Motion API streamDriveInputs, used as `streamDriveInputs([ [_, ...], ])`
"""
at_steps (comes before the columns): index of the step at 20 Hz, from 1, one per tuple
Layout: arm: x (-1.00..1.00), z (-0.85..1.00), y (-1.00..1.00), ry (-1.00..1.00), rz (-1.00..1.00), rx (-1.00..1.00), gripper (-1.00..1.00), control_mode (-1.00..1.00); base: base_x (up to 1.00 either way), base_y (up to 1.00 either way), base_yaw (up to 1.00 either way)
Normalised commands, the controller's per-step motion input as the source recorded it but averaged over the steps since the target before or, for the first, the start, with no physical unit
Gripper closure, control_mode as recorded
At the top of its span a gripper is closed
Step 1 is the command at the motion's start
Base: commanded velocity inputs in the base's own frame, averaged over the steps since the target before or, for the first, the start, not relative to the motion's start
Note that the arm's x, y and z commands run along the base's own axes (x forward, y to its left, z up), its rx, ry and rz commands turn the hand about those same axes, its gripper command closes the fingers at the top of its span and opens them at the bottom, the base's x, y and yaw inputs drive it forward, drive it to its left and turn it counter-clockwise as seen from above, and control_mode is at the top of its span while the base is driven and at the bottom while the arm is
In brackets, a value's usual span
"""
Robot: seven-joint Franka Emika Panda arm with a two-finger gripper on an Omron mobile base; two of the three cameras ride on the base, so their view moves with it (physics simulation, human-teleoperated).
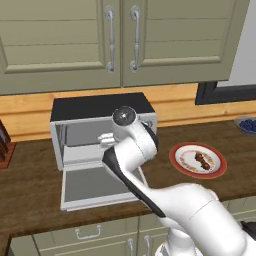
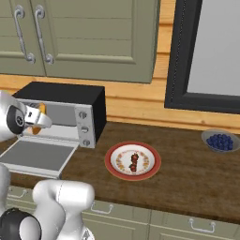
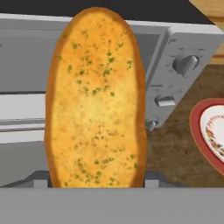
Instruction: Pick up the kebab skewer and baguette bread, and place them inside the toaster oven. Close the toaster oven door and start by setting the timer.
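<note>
Before the open mouth of the boxy silver, black-topped toaster oven, the gripper clasped the golden-yellow, herb-flecked baguette bread, its long axis running out from the gripper, the cavity straight ahead.

Matt crusty baguette bread, brushed-metal toaster oven

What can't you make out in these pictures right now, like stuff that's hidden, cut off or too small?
- Gripper fingertips: in the hand view the baguette bread covers them.
- Toaster oven knobs: in the left base view the arm hides them.
- Kebab skewer on the plate: too small in both base views to count its chunks.
- Blueberry bowl: cut by the left base view's right edge.
</note>
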Motion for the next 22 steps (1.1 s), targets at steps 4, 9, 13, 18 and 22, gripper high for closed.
streamDriveInputs([
  [4, 0.43, -0.04, -0.11, -0.04, 0.03, 0.0, 1.0, -1.0, 0.0, 0.0, 0.0],
  [9, 0.23, 0.0, 0.09, 0.06, 0.0, 0.0, 1.0, -1.0, 0.0, 0.0, 0.0],
  [13, 0.14, -0.03, 0.12, 0.11, 0.0, 0.0, 1.0, -1.0, 0.0, 0.0, 0.0],
  [18, 0.37, -0.14, 0.05, 0.03, 0.0, 0.0, 1.0, -1.0, 0.0, 0.0, 0.0],
  [22, 0.4, -0.16, 0.0, -0.06, 0.0, 0.0, 1.0, -1.0, 0.0, 0.0, 0.0],
])
